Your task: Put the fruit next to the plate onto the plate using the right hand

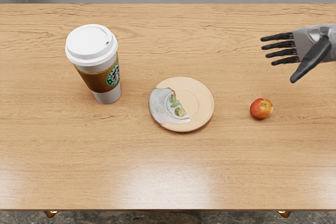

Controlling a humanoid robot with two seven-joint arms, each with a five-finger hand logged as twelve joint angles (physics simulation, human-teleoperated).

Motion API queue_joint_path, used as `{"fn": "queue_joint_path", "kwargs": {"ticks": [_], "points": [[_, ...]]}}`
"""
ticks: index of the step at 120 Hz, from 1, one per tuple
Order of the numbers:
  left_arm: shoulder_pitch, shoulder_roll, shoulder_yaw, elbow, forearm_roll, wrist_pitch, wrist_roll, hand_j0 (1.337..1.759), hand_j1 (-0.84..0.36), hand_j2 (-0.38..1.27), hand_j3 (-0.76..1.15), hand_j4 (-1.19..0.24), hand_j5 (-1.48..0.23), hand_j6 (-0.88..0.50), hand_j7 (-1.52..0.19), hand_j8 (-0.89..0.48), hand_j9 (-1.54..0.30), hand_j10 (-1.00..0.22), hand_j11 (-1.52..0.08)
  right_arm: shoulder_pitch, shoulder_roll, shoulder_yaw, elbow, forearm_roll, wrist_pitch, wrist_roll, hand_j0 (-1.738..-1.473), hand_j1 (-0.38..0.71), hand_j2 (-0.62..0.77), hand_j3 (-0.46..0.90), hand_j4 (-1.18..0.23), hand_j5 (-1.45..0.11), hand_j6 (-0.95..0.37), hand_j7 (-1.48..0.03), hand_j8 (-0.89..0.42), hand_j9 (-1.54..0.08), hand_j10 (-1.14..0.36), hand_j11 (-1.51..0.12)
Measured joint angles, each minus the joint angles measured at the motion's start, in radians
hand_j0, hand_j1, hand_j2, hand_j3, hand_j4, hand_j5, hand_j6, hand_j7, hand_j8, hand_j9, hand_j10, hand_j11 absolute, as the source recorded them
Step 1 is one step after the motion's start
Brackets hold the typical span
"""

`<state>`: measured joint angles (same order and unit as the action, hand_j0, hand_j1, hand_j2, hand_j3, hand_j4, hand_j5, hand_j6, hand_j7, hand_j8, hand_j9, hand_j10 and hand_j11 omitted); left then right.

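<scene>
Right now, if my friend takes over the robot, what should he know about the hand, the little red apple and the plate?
Right hand: open, fingers spread, holding nothing, near the picture's right edge, apart from the apple.
Left hand: not in view.
Small red-and-yellow round apple: lying on the light wooden table, right of the plate, not touching it.
Round beige plate: mid-table, a crumpled wrapper on its left part, right part bare.
Done: nothing yet.
Left: grasp the apple and set it on the plate.
</scene>
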<state>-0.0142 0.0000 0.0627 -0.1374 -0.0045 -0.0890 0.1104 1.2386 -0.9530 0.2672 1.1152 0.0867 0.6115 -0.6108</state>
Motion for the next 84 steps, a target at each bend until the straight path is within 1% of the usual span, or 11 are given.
{"fn": "queue_joint_path", "kwargs": {"ticks": [22, 26, 30, 34, 38, 42, 48, 57, 68, 75, 84], "points": [[-0.001, 0.0, 0.0, 0.0, 0.0, 0.0, 0.0, 1.658, 0.34, 0.0, 0.0, -0.01, -0.01, -0.01, -0.01, -0.01, -0.01, -0.01, -0.01, -0.002, 0.048, 0.008, 0.002, 0.007, 0.0, 0.0, -1.658, -0.35, 0.0, 0.0, 0.0, 0.0, 0.0, 0.0, 0.0, 0.0, 0.0, 0.0], [-0.001, 0.0, 0.0, 0.0, 0.0, 0.0, 0.0, 1.658, 0.34, 0.0, 0.0, -0.01, -0.02, -0.01, -0.02, -0.01, -0.02, -0.01, -0.02, 0.013, 0.056, 0.009, 0.017, -0.006, 0.0, 0.0, -1.658, -0.35, 0.0, 0.0, 0.0, 0.0, 0.0, 0.0, 0.0, 0.0, 0.0, 0.0], [0.0, 0.0, 0.0, 0.0, 0.0, 0.0, 0.0, 1.658, 0.34, 0.0, 0.0, -0.01, -0.02, -0.01, -0.02, -0.01, -0.02, -0.01, -0.01, 0.044, 0.063, 0.004, 0.058, -0.042, -0.02, 0.0, -1.658, -0.35, 0.0, 0.0, 0.0, 0.0, 0.0, 0.0, 0.0, 0.0, 0.0, 0.0], [-0.001, 0.0, 0.0, 0.0, 0.0, 0.0, 0.0, 1.658, 0.34, 0.0, 0.0, -0.01, -0.02, -0.01, -0.01, -0.01, -0.01, -0.01, -0.01, 0.093, 0.071, -0.018, 0.119, -0.084, -0.079, 0.0, -1.658, -0.35, 0.0, 0.0, 0.0, 0.0, 0.0, 0.0, 0.0, 0.0, 0.0, 0.0], [-0.001, 0.0, 0.0, 0.0, 0.0, 0.0, 0.0, 1.658, 0.34, 0.0, 0.0, -0.01, -0.02, -0.01, -0.02, -0.01, -0.02, -0.01, -0.02, 0.161, 0.083, -0.078, 0.171, -0.115, -0.142, 0.0, -1.658, -0.35, 0.0, 0.0, 0.0, 0.0, 0.0, 0.0, 0.0, 0.0, 0.0, 0.0], [0.0, 0.0, 0.0, 0.0, 0.0, 0.0, 0.0, 1.658, 0.34, 0.0, 0.0, -0.01, -0.02, -0.01, -0.02, -0.01, -0.02, -0.01, -0.02, 0.238, 0.111, -0.172, 0.209, -0.138, -0.212, 0.0, -1.658, -0.35, 0.0, 0.0, 0.0, 0.0, 0.0, 0.0, 0.0, 0.0, 0.0, 0.0], [-0.001, 0.0, 0.0, 0.0, 0.0, 0.0, 0.0, 1.658, 0.34, 0.0, 0.0, -0.01, -0.02, -0.01, -0.02, -0.01, -0.02, -0.01, -0.02, 0.362, 0.19, -0.348, 0.247, -0.153, -0.339, 0.0, -1.658, -0.35, 0.0, 0.0, 0.0, 0.0, 0.0, 0.0, 0.0, 0.0, 0.0, 0.0], [0.0, 0.0, 0.0, 0.0, 0.0, 0.0, 0.0, 1.658, 0.34, 0.0, 0.0, -0.01, -0.01, -0.01, -0.01, -0.01, -0.01, -0.01, -0.01, 0.538, 0.286, -0.586, 0.326, -0.11, -0.552, 0.0, -1.658, -0.35, 0.0, 0.0, 0.0, 0.0, 0.0, 0.0, 0.0, 0.0, 0.0, 0.0], [-0.001, 0.0, 0.0, 0.0, 0.0, 0.0, 0.0, 1.658, 0.34, 0.0, 0.0, -0.01, -0.01, -0.01, -0.01, -0.01, -0.01, -0.01, -0.01, 0.708, 0.339, -0.799, 0.435, -0.02, -0.717, 0.0, -1.658, -0.35, 0.0, 0.0, 0.0, 0.0, 0.0, 0.0, 0.0, 0.0, 0.0, 0.0], [-0.001, 0.0, 0.0, 0.0, 0.0, 0.0, 0.0, 1.658, 0.34, 0.0, 0.0, -0.01, -0.01, -0.01, -0.01, -0.01, -0.01, -0.01, -0.01, 0.784, 0.36, -0.897, 0.485, 0.017, -0.8, 0.0, -1.658, -0.35, 0.0, 0.0, 0.0, 0.0, 0.0, 0.0, 0.0, 0.0, 0.0, 0.0], [-0.001, 0.0, 0.0, 0.0, 0.0, 0.0, 0.0, 1.658, 0.34, 0.0, 0.0, -0.01, -0.01, -0.01, -0.01, -0.01, -0.01, -0.01, -0.01, 0.832, 0.379, -0.973, 0.543, 0.042, -0.893, 0.0, -1.658, -0.35, 0.0, 0.0, 0.0, 0.0, 0.0, 0.0, 0.0, 0.0, 0.0, 0.0]]}}
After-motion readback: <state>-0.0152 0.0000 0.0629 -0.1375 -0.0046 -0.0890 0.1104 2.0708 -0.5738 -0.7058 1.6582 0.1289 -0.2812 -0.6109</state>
